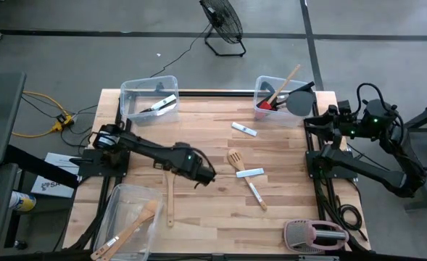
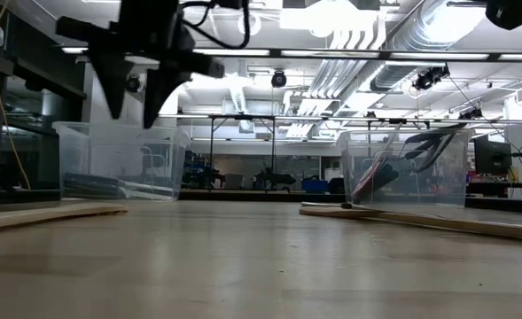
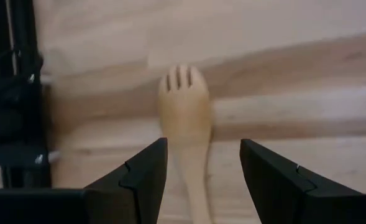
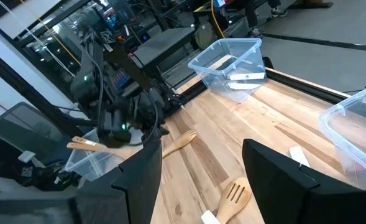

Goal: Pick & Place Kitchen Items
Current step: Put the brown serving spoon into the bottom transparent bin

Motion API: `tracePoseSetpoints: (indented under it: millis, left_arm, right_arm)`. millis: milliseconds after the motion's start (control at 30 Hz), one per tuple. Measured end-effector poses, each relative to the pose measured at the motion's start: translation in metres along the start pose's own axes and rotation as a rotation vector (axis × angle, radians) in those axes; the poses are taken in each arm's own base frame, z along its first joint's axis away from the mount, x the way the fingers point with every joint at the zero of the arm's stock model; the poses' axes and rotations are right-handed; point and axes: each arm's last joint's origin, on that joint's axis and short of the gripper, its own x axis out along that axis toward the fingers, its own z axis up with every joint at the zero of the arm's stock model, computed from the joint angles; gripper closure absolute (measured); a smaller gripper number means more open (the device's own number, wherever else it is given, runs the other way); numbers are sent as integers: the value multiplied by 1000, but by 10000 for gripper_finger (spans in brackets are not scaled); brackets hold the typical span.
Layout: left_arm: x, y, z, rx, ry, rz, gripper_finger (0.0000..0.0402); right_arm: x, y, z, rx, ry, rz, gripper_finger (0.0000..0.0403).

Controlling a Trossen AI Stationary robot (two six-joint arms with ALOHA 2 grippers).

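A light wooden forked turner (image 1: 170,199) lies flat on the table left of centre, its slotted head (image 3: 183,93) toward the far edge. My left gripper (image 3: 202,143) hangs open above it, pointing steeply down; its fingers (image 2: 138,99) are well clear of the tabletop and touch nothing. A second wooden turner (image 1: 235,159) and white-bladed knives (image 1: 251,172) (image 1: 243,129) lie on the table's middle. My right gripper (image 4: 200,146) waits open and empty, drawn back high at the table's right edge.
A clear bin (image 1: 149,94) at the far left holds a knife. The far-right bin (image 1: 277,93) holds a red spatula and other utensils. The near-left bin (image 1: 126,217) holds two wooden utensils. A pink-and-grey toaster (image 1: 314,235) stands near right.
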Motion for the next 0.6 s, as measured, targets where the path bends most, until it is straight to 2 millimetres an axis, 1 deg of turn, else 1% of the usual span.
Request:
tracePoseSetpoints:
  millis: [167, 500, 600]
  left_arm:
    - [16, -1, -15, -22, 50, -2, 206]
    - [40, 5, -23, -24, 135, 84, 206]
    - [48, 3, -27, -16, 179, 70, 206]
  right_arm:
    - [0, 0, 0, -1, 0, 0, 188]
    - [0, 0, 0, -17, 0, 1, 188]
    - [0, 0, 0, -17, 0, 1, 188]
